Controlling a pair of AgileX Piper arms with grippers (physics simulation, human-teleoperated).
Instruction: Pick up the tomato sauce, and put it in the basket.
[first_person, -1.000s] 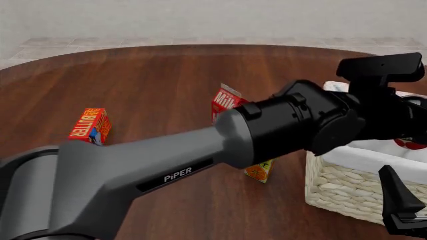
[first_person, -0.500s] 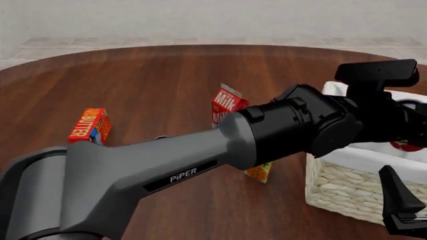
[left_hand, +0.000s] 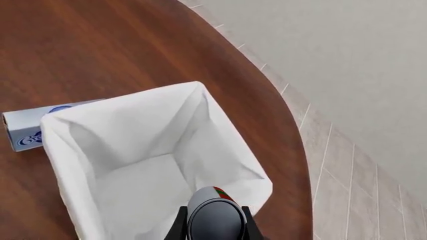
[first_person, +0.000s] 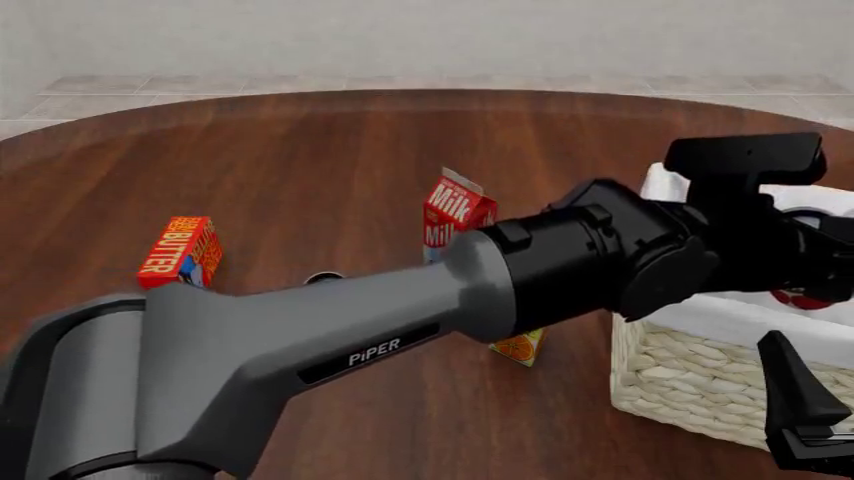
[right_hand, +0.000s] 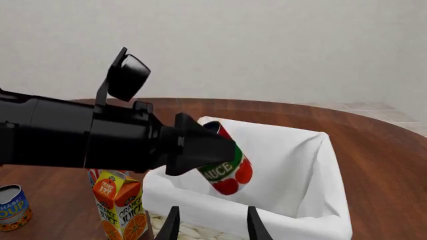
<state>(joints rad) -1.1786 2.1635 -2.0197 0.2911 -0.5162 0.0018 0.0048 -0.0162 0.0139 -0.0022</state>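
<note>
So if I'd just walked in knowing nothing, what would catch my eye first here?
Probably the big grey and black left arm sweeping across the front view, its claw holding the red tomato sauce can tilted over the white-lined wicker basket at the table's right. Next, the bright cartons: the red milk carton mid-table and the butter box off to the left.

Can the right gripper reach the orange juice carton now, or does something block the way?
Probably yes. In the right wrist view the right gripper is open, and the orange juice carton stands just beside the basket; the left arm holding the tomato sauce is higher up.
</note>
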